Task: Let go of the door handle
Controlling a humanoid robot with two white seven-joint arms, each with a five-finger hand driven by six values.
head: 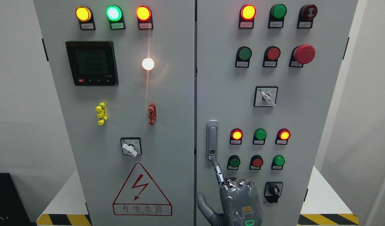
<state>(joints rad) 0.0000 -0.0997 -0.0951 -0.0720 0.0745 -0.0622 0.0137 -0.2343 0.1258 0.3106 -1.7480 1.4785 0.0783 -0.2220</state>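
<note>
Electrical control cabinet (167, 131), two doors, grey, seen from the head view.

Door handle (212, 139): silver swing handle with a key lock at its lower end, mounted upright on the right-hand door just beside the centre seam, below mid-height. It lies flush in its housing, so the door appears shut.

Hand (239, 201): grey robotic hand at the bottom edge, slightly right of the middle. Index finger (217, 171) extended upward, tip touching or just under the handle's lower end; the other fingers are curled at the knuckles, thumb spread to the left. It grasps nothing. The pose suggests a handle not yet released, with the fingertip set to press its lock.

Hidden or unclear: the forearm is cut off by the bottom edge, but the hand is the right one. No other hand shows. Whether the fingertip truly touches the lock cannot be told. Button labels are too small to read.
</note>
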